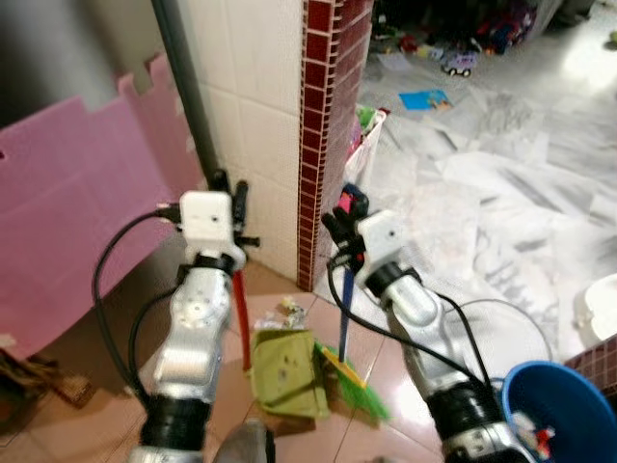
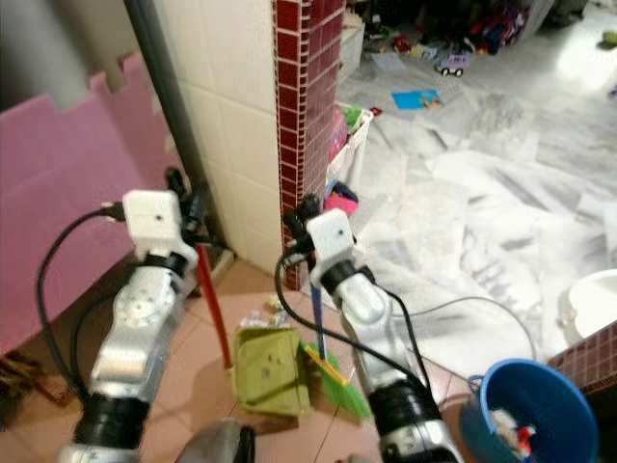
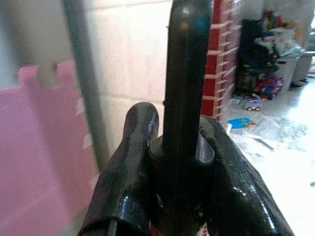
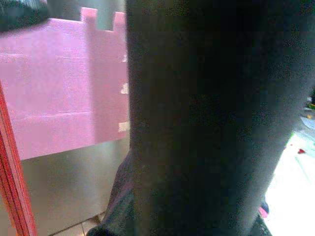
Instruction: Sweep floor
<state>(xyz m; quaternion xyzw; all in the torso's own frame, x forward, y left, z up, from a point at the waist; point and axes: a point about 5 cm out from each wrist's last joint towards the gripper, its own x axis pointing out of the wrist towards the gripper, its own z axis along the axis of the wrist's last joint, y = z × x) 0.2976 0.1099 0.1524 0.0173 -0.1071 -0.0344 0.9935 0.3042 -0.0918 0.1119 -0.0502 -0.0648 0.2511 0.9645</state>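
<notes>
already both tools are in hand: the left gripper (image 1: 229,198) is clamped round the top of the red dustpan handle (image 1: 240,318), its fingers (image 3: 129,162) pressed on either side of the dark grip in the left wrist view, and the right gripper (image 1: 345,224) pinches the upper end of the blue broom handle (image 1: 344,323). the green dustpan (image 1: 282,374) sits flat on the tan tile floor (image 1: 87,424) just in front of the robot, with the green broom bristles (image 1: 355,384) touching its right edge and small bits of litter (image 1: 289,309) lying at its far lip. both tools look light and stiff, long thin sticks with plastic heads, so holding them high gives reach but little leverage, and the smooth handles could twist or slip between the fingers if pushed hard; a lower grip would likely steer better. the bristles should flex and flick light scraps rather than drag them. room is tight on the far side: the red brick pillar (image 1: 323,125) and white tiled wall (image 1: 251,116) stand just behind the pan, a grey pipe (image 1: 188,96) runs down the wall, and a pink foam board (image 1: 67,222) closes the left. a blue bucket (image 1: 559,410) stands near the right elbow. open marble floor with scattered paper (image 1: 501,183) spreads to the right and beyond.
</notes>
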